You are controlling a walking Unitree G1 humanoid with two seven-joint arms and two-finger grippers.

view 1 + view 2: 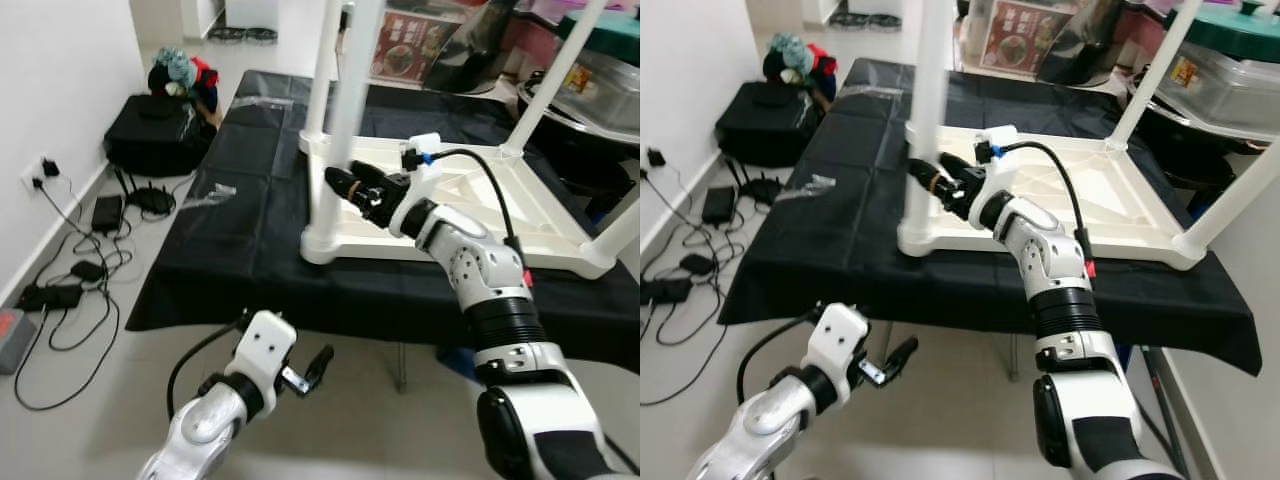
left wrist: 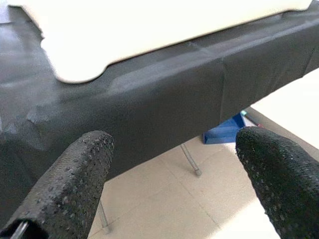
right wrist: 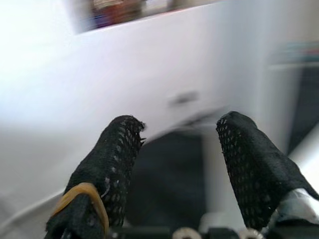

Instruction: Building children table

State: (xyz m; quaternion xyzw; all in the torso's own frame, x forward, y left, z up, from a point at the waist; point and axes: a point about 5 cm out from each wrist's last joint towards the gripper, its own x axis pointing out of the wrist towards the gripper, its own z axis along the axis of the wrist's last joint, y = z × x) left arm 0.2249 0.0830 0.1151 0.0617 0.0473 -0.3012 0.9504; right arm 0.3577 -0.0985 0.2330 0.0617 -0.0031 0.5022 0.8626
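A white children's table (image 1: 470,200) lies upside down on a black-clothed work table (image 1: 250,250), its legs pointing up. My right gripper (image 1: 338,183) reaches across the underside to the lower part of the near-left leg (image 1: 345,100). Its fingers (image 3: 112,159) stand open, with the blurred white leg just ahead and nothing between them; I cannot tell whether they touch it. My left gripper (image 1: 315,365) hangs low in front of the work table's near edge, open and empty. In the left wrist view it faces the draped cloth (image 2: 164,99) and the white table's corner (image 2: 79,50).
Cables, chargers and a power strip (image 1: 60,290) litter the floor at left, near a black bag (image 1: 155,130) and a router. Plastic containers (image 1: 600,80) crowd the far right. A blue item (image 2: 224,132) and metal legs sit under the work table.
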